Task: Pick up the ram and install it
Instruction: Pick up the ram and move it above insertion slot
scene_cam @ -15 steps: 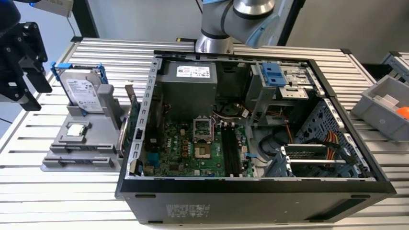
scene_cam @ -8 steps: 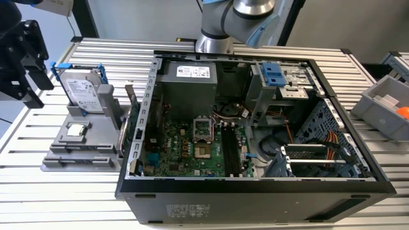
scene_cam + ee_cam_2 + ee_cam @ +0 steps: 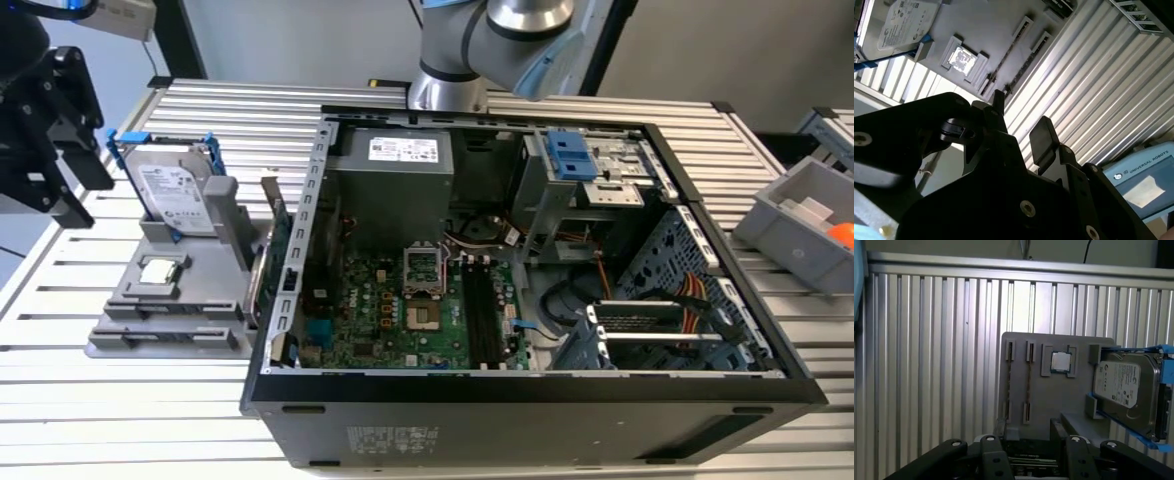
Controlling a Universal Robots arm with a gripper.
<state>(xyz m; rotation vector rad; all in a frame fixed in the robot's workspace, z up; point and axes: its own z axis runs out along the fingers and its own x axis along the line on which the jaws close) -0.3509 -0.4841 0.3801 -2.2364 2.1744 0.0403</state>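
Beyond the gripper (image 3: 1020, 116), whose fingers stand apart and empty, the ram (image 3: 1006, 54) appears to sit on edge in the grey fixture (image 3: 986, 25), beside the CPU chip (image 3: 960, 59); a sound pick should square the fingers across its flat faces, centred along its length

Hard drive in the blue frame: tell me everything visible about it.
The silver metal hard drive carries a white label and sits in a blue plastic frame. It stands on edge, cradled at one end of the grey plastic holder, beside a small square silver chip. Nothing else touches it.
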